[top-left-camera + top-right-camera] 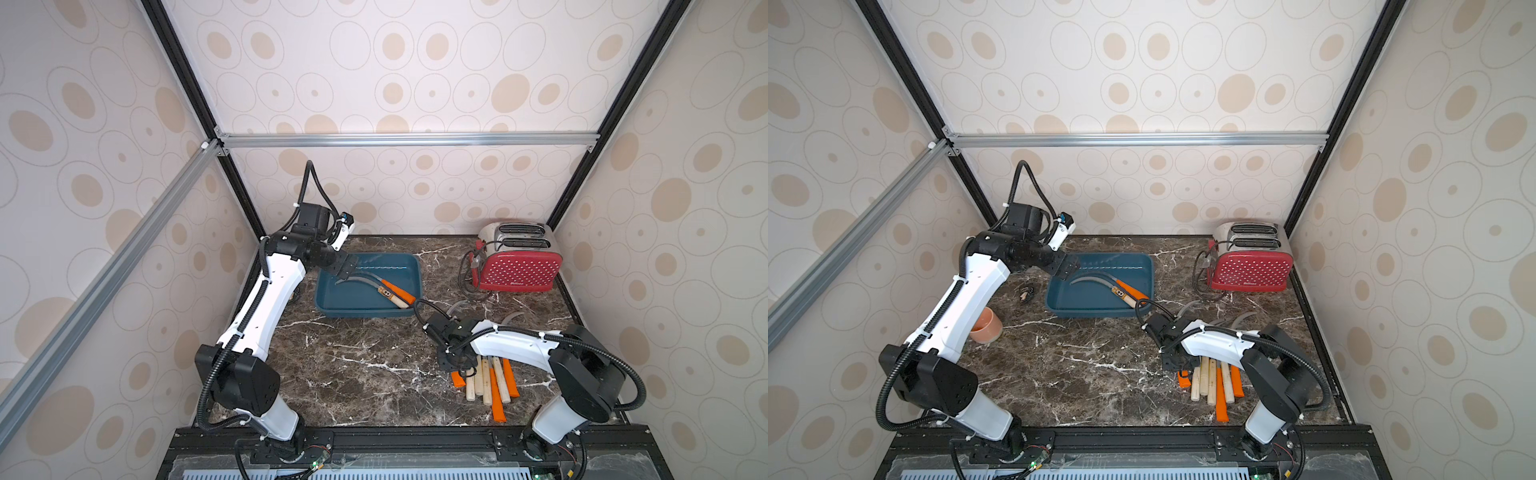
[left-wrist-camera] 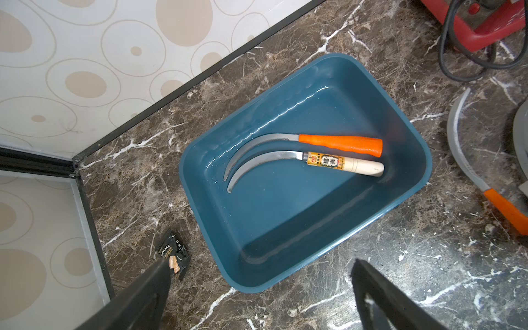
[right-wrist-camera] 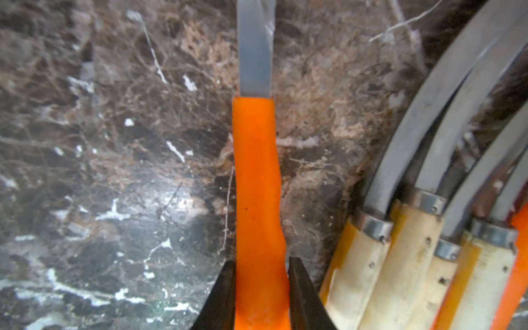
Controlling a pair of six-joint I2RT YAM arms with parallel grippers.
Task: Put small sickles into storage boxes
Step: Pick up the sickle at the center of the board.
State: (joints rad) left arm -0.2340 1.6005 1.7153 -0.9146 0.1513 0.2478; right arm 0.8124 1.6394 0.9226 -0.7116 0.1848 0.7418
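The right wrist view shows what the top views hide. The right gripper (image 3: 261,265) has its jaws clenched on the end of an orange handle, the held sickle (image 3: 257,177). Its grey blade runs out over the bare bench (image 3: 114,171). Whether it is lifted off the marble cannot be told. Just beside it lie four wooden handles with metal collars, and one more orange handle shows at the picture's edge.

In both top views that arm covers the grip. Only the stub of the held sickle (image 1: 458,379) pokes out, at the left end of the row of handles (image 1: 487,384) in the lower right of the frame.

The left wrist view shows the left gripper (image 2: 257,270) with its jaws released wide and holding nothing, above a corner of the tray (image 2: 285,243). Inside the tray lie the orange sickle (image 2: 340,144) and the wooden sickle (image 2: 343,165). They are side by side, with their blades curving the same way. A crumpled wrapper (image 2: 173,257) lies on the bench just outside the tray.

In a top view a pink cup (image 1: 986,326) stands beside the left arm, at the left of the frame.

Seven sickles are in the row, three with orange handles and four with wooden ones, counting the held one. Two are in the tray (image 1: 365,313), left of centre, which makes nine in all. There is one tray, one red toaster (image 1: 517,270) at the far right, one cup and one wrapper.
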